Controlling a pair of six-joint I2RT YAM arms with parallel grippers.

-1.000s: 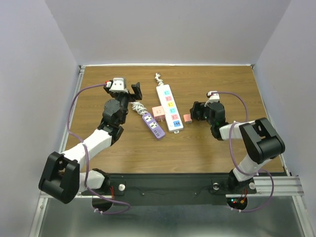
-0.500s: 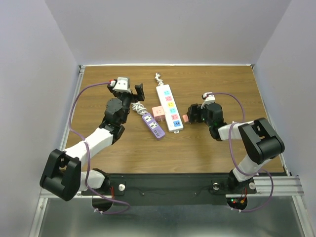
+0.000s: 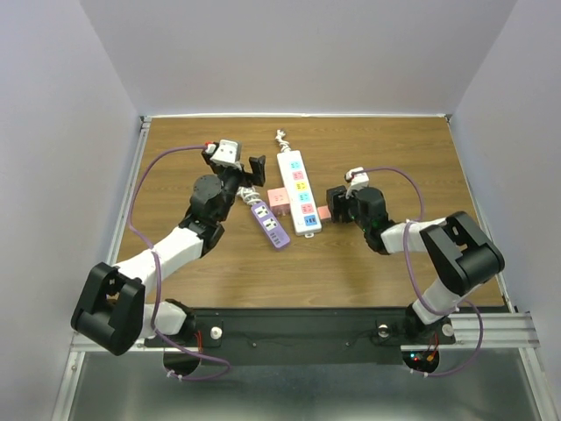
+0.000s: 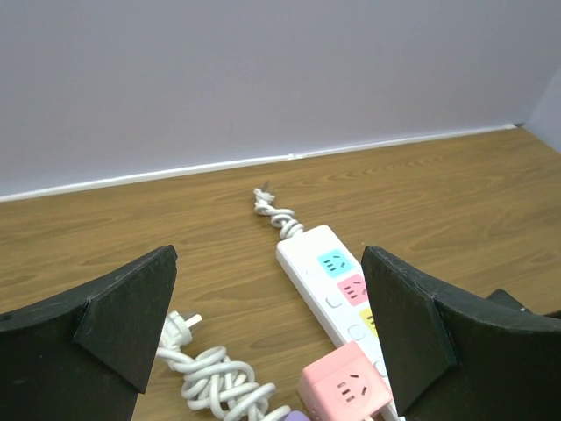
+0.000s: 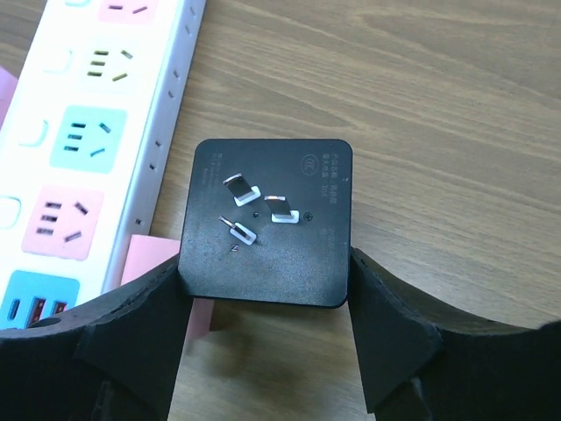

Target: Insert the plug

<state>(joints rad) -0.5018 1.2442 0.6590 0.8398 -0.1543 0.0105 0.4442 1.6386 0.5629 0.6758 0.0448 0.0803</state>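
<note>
Right gripper point(image 5: 265, 281) pinches the black-faced, three-pronged pink cube plug point(image 5: 267, 219), at 3 o'clock of the long white plastic power strip point(image 5: 96, 132); left gripper point(image 4: 267, 263) gapes wide.

Robotics lab test cell, wood-grain table point(image 3: 394, 145) under left claw point(image 3: 248, 175) and right claw point(image 3: 331, 206), plain pale walls point(image 3: 298, 53) boxing it in beyond both, aluminium rail point(image 3: 500, 329) and bolted arm bases point(image 3: 175, 317) behind them.

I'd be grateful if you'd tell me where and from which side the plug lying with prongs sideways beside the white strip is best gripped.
Grip the plug by its two flat opposite side walls, coming in at a low slant from the side. Its black face is turned sideways with the prongs sticking out, so the right gripper should straddle it, fingers clear of them.
</note>
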